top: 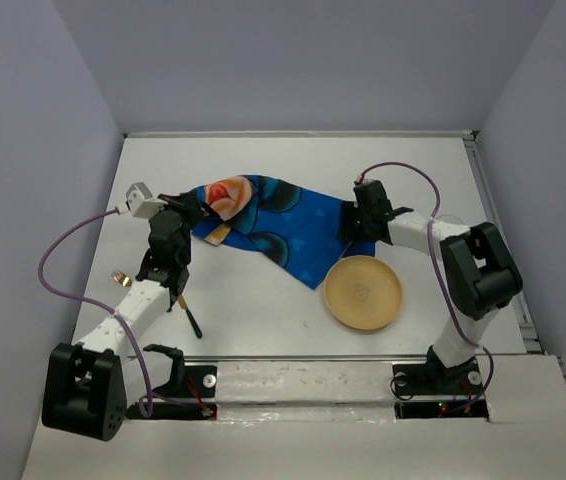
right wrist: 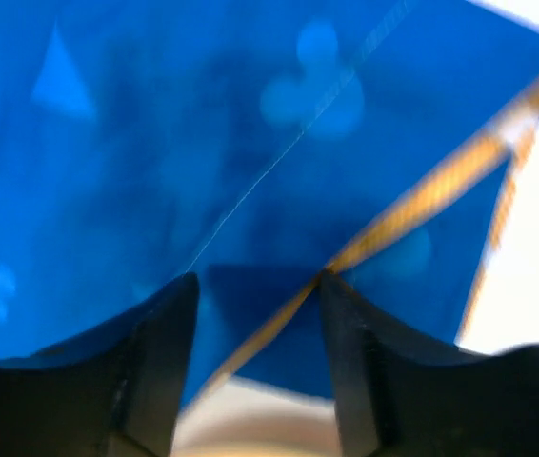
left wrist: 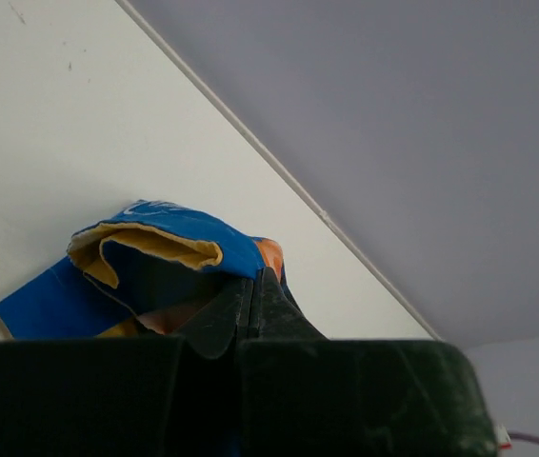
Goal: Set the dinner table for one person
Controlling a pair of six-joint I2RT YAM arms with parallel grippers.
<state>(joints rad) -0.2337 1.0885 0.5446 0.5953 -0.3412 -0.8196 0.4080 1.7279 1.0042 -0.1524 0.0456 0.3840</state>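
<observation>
Blue cartoon-printed cloth mat (top: 283,230) lies bunched mid large white flat tabletop (top: 263,310). left gripper (top: 191,212) clamped on its corner, right gripper (top: 353,230) jaws apart, straddling opposite edge. Round wooden plate (top: 363,293) unplaced. Early stage.

Crumpled blue mat (top: 275,226) lies on the dinner table (top: 263,322) beside a tan plate (top: 363,293).

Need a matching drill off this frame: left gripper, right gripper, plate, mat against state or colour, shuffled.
1. left gripper
2. right gripper
3. plate
4. mat

A. blue, crumpled
B. open, astride the mat's edge
C. tan, round, empty
D. shut, pinching the mat

Pairs: 1-D, 2-B, 3-C, 4-A
</observation>
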